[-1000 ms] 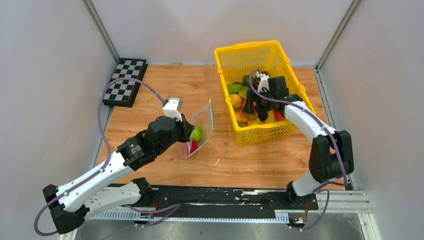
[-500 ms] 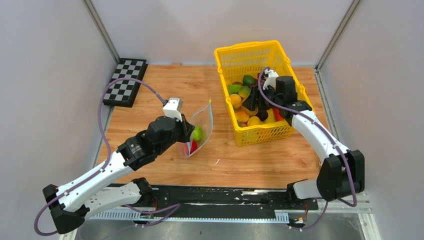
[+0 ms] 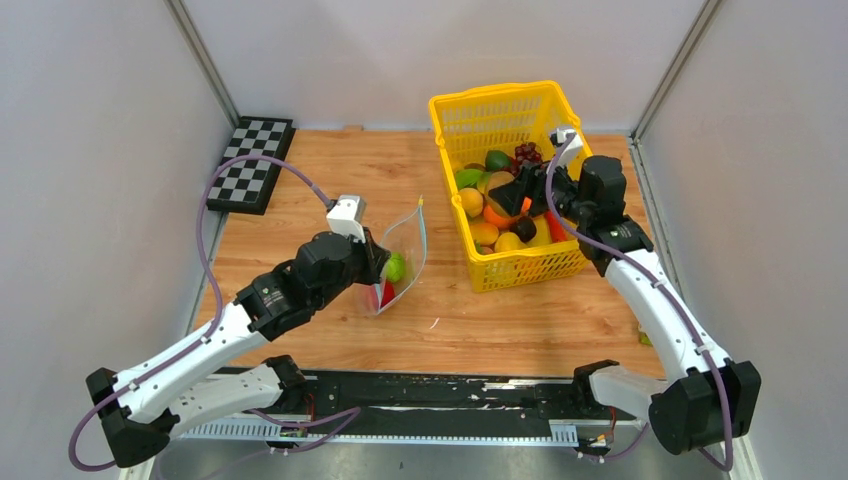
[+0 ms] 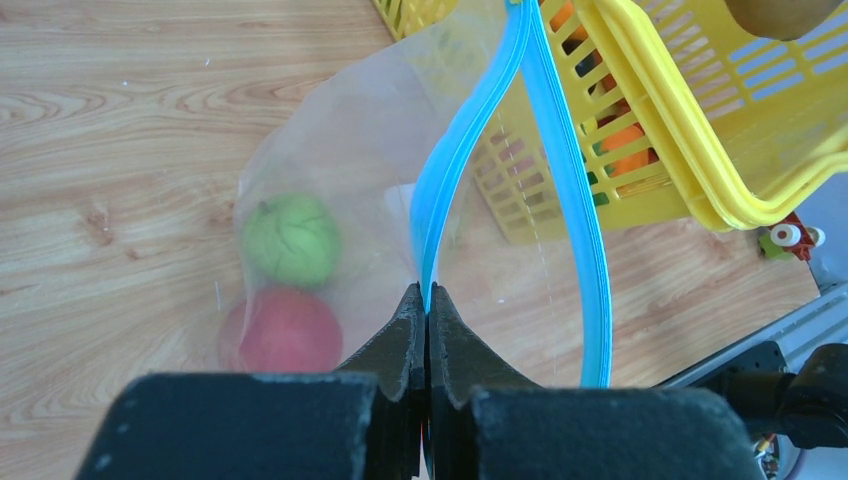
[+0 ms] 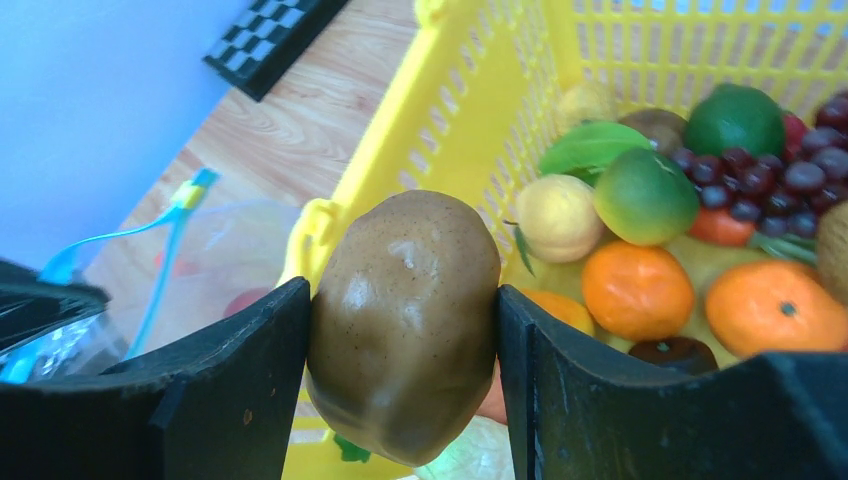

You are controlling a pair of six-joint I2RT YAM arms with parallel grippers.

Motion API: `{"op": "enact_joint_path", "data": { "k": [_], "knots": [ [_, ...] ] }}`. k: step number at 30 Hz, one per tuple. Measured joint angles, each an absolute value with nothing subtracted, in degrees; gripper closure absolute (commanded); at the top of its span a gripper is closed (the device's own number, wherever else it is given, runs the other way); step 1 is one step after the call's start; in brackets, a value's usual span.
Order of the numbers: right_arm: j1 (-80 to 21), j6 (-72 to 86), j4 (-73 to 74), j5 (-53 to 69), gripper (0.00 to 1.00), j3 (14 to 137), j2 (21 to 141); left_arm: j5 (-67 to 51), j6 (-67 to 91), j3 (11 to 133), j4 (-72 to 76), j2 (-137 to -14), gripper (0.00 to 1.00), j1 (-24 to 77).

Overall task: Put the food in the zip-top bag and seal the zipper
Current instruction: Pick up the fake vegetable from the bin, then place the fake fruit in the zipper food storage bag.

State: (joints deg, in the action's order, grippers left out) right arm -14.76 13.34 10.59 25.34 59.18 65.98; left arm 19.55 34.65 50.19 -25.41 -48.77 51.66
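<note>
The clear zip-top bag stands on the wooden table left of the yellow basket, its mouth open. A green fruit and a red fruit lie inside it. My left gripper is shut on the near side of the teal-blue zipper and holds it up; the far side bows away. My right gripper is shut on a brown potato-like food and holds it above the basket's left part.
The yellow mesh basket at the back right holds several fruits: oranges, lemons, green ones, dark grapes. A folded chessboard lies at the back left. A small object lies near the front right edge.
My right arm has risen out of the basket with the brown food between its fingers, its elbow swinging right. The left arm and the bag have not moved.
</note>
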Motion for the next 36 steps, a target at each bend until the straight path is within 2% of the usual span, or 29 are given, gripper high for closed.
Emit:
{"op": "enact_joint_path", "data": {
  "k": [8, 17, 25, 31, 36],
  "knots": [
    [-15.2, 13.93, 5.32, 39.77, 0.48, 58.85, 65.6, 18.41, 34.63, 50.19, -24.73, -50.17, 1.0, 51.64],
    [-19.77, 12.56, 4.43, 46.78, 0.48, 58.98, 65.89, 18.28, 34.63, 50.19, -24.6, -50.17, 1.0, 51.66],
    [-29.17, 7.31, 6.5, 46.52, 0.48, 61.56, 66.81, 17.82, 34.35, 50.19, -24.6, -50.41, 1.0, 51.64],
    [-38.92, 1.04, 8.91, 41.5, 0.48, 65.6, 68.51, 16.88, 34.13, 50.19, -24.62, -50.72, 1.0, 51.64],
    [-41.89, -0.89, 9.1, 37.56, 0.48, 67.18, 71.26, 16.78, 34.13, 50.19, -24.6, -50.72, 1.0, 51.64]
  ]
}}
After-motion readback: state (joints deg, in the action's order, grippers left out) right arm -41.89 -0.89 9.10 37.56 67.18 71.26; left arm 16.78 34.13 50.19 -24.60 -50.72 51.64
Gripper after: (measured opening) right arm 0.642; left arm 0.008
